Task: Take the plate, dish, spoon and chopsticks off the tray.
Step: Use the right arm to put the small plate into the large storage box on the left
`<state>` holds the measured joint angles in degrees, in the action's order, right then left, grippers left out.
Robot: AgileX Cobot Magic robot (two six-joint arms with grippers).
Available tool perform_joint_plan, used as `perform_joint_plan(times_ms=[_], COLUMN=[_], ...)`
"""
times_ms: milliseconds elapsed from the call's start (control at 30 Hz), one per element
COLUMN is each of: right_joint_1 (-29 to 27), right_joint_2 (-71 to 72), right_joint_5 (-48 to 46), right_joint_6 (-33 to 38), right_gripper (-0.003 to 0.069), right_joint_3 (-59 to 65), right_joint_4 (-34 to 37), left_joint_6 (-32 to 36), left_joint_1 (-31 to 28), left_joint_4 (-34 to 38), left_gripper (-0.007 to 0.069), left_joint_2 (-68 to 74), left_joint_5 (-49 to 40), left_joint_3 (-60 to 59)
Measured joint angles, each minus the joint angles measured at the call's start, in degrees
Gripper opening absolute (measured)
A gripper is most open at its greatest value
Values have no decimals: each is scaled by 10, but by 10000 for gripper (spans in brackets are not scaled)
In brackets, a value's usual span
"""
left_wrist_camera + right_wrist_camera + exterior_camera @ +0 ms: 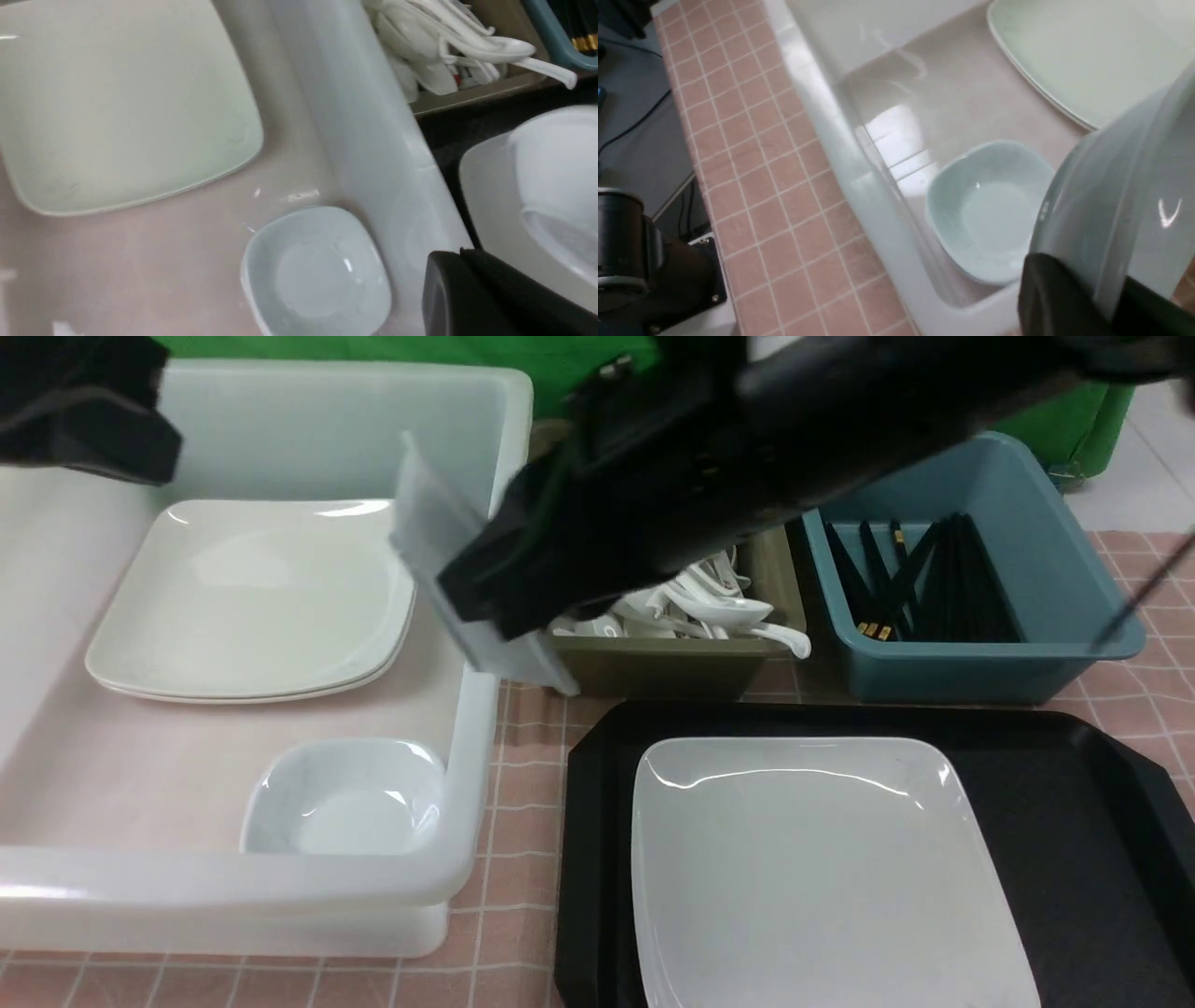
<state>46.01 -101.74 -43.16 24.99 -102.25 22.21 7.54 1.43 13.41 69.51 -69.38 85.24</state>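
Note:
The large white plate [822, 868] lies on the black tray [1074, 803]. My right gripper [485, 597] is shut on the rim of a small white dish [439, 541] and holds it tilted on edge above the right wall of the white bin [476, 737]. In the right wrist view the fingers [1059, 294] clamp the dish [1120, 210]. My left gripper [461, 254] looks shut and empty above the bin's wall; its arm [84, 411] is at the top left. White spoons [719, 607] fill the olive bin and black chopsticks [924, 579] the blue bin.
Inside the white bin lie stacked large plates [252, 597] and another small dish [345, 798]. The olive bin [663, 667] and the blue bin [990, 663] stand behind the tray. The table has a pink checked cloth [523, 747].

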Motion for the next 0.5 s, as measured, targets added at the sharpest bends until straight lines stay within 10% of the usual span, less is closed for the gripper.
perform_joint_plan(times_ms=[500], right_joint_1=[50], right_joint_2=[-235], right_joint_5=[-4], right_joint_6=[1], right_gripper=[82], right_joint_3=[-153], right_joint_4=[-63], left_joint_6=[-16], left_joint_1=[-42], left_joint_4=[-28], left_gripper=[1], left_joint_2=[-77], left_joint_5=[44], left_joint_3=[-172])
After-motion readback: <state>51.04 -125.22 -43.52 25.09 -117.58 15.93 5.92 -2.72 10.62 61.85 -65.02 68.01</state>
